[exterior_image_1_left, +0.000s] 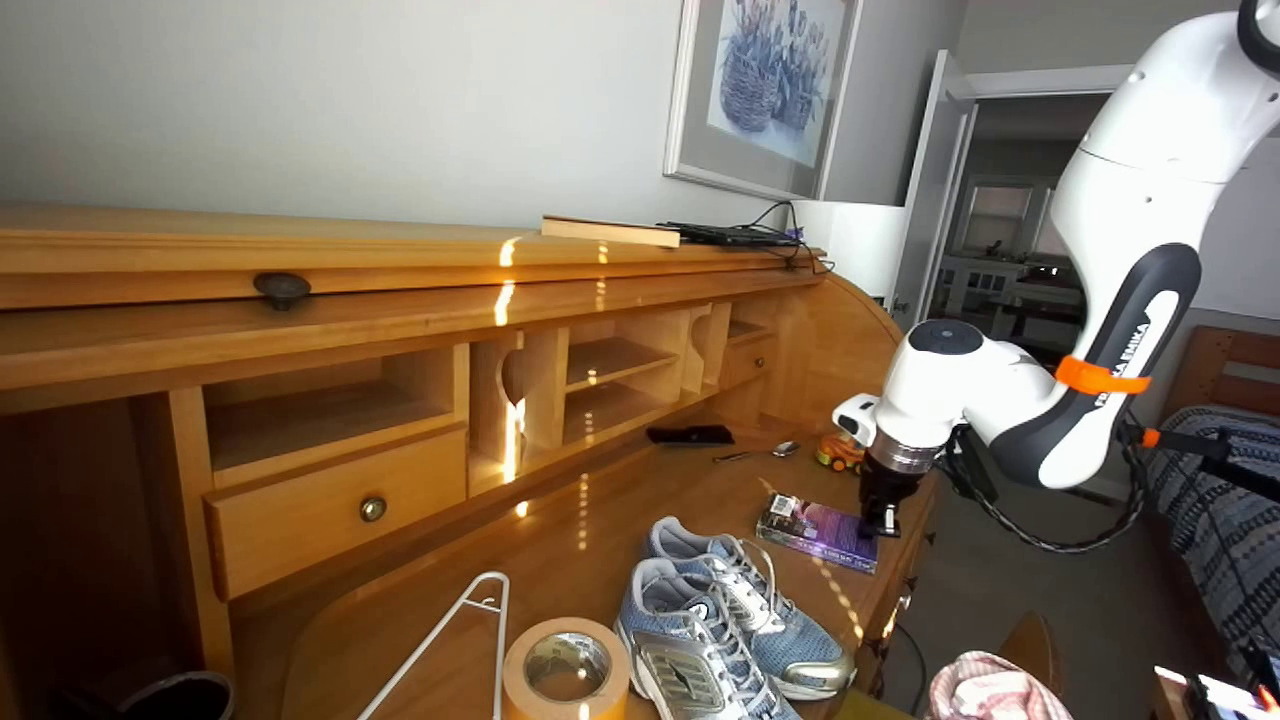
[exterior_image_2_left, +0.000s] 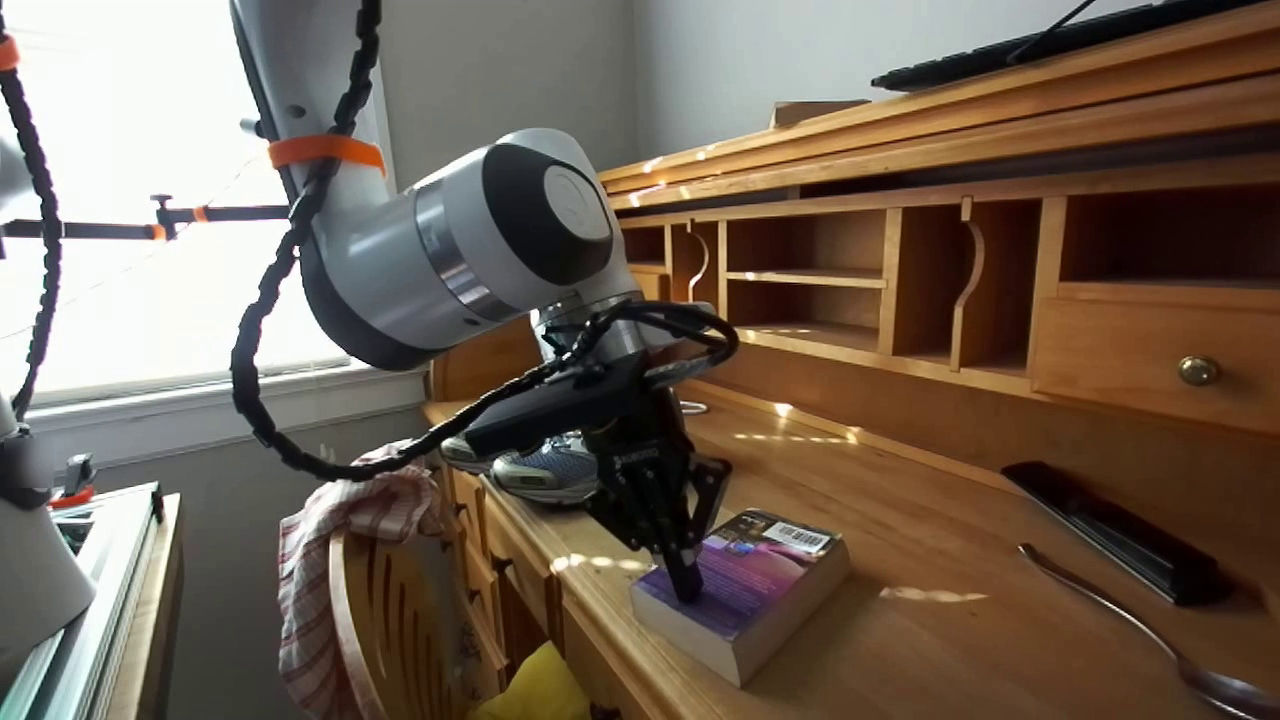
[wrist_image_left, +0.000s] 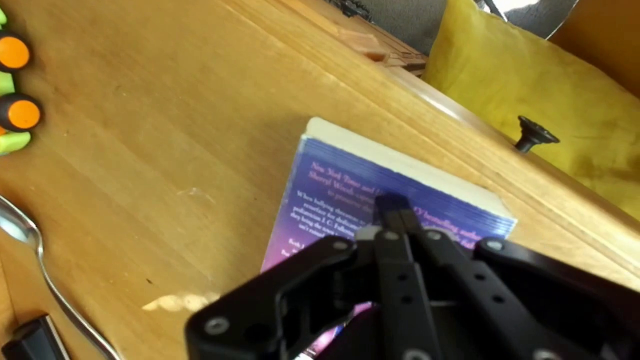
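Observation:
My gripper (wrist_image_left: 398, 215) points down with its two black fingers together and nothing between them. It is over the back cover of a thick purple paperback book (wrist_image_left: 340, 200), near the edge facing the desk front. In both exterior views the gripper (exterior_image_1_left: 883, 525) (exterior_image_2_left: 686, 585) is at the book (exterior_image_1_left: 820, 532) (exterior_image_2_left: 745, 585), which lies flat on the wooden desk (exterior_image_2_left: 960, 640). The fingertips touch the cover or hover just above it; I cannot tell which. The book's white barcode end shows in both exterior views.
A spoon (exterior_image_2_left: 1110, 610), a black object (exterior_image_2_left: 1110, 530) and a toy vehicle (exterior_image_1_left: 838, 453) lie near the book. Grey-blue shoes (exterior_image_1_left: 700, 620), a tape roll (exterior_image_1_left: 520, 670) and a white hanger (exterior_image_1_left: 502, 630) are farther along. Cubbies (exterior_image_2_left: 810, 300) line the back. A chair (exterior_image_2_left: 350, 610) stands beside the desk's front.

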